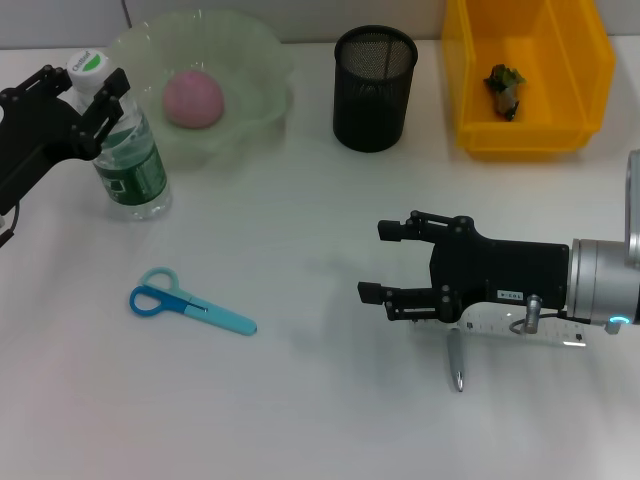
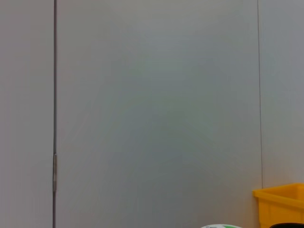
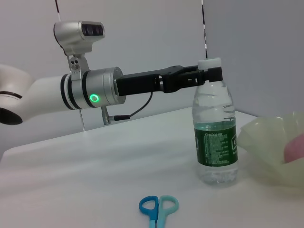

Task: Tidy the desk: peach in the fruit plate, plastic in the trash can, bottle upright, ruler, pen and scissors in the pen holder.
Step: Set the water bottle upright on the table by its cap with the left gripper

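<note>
At the desk's (image 1: pixel 300 400) far left, the left gripper (image 1: pixel 92 92) clamps the upright bottle's (image 1: pixel 130 165) cap; release straight, without tipping it.

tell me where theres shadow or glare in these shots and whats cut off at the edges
Head view: the open right gripper throws a faint soft shadow on the plain white desk; no harsh glare. Left wrist view: almost all blank wall, with only a corner of the bright yellow rectangular trash can, the top of the bottle cap and the pen holder's rim showing at the edge. Right wrist view: the clear plastic water bottle glints lightly, and the small light-blue-handled scissors are cropped.
</note>
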### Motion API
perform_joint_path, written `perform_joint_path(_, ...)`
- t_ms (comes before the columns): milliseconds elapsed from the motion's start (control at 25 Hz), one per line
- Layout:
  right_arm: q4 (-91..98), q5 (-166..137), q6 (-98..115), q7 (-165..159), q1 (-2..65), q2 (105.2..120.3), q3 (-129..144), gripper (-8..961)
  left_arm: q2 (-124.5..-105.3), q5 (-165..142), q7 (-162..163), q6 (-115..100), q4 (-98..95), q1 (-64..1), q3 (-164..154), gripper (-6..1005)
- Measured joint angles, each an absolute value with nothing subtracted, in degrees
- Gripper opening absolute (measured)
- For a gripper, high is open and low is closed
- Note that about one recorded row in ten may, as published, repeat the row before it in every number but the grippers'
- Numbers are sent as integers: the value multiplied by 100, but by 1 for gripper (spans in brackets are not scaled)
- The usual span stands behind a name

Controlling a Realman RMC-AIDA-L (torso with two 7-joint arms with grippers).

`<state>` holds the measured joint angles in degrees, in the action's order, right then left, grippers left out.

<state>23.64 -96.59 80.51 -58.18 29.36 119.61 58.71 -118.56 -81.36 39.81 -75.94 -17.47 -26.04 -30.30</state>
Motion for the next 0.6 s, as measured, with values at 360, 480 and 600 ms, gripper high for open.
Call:
perform_joint_path(360, 2364, -9659, 8051, -5818, 2944, 11961, 5870, 833, -11855, -8118, 3981, -7573, -1727, -2621, -3010, 470)
perform_joint_path(480, 2364, -9659, 8051, -5818, 2945, 11962, 5870, 833, -11856, -8117, 3983, -7569, -1725, -2623, -3010, 474)
perform_joint_path(600, 2364, -9659, 8051, -5818, 2944, 11962, 5871, 833, -11856, -8117, 4002, -7567, -1723, -2630, -3011, 556)
